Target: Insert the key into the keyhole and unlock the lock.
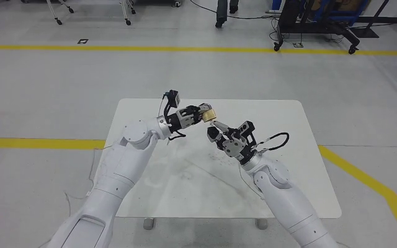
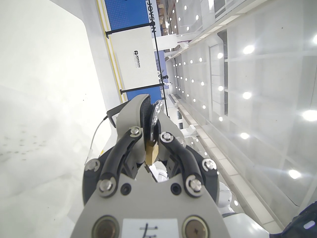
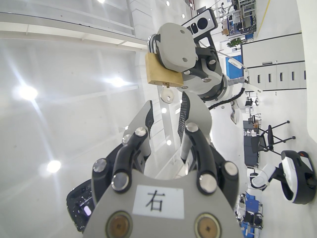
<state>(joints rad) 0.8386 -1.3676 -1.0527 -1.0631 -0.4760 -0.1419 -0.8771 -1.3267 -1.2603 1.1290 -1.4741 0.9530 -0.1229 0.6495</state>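
Observation:
My left gripper [image 1: 200, 114] is shut on a brass padlock [image 1: 209, 114] and holds it in the air above the table's middle. In the left wrist view the fingers [image 2: 138, 115] pinch the steel shackle [image 2: 156, 115], with the brass body [image 2: 151, 152] between them. In the right wrist view the padlock [image 3: 162, 71] hangs from the left gripper [image 3: 173, 50], and a silver key [image 3: 166, 96] sticks out of its keyhole. My right gripper [image 3: 166, 105] stands open just short of the key's head, a finger on either side without touching it. From above, the right gripper [image 1: 216, 132] sits just below the lock.
The white table [image 1: 285, 186] lies under both arms with a few faint marks. Carts and cables stand on the floor far behind the table.

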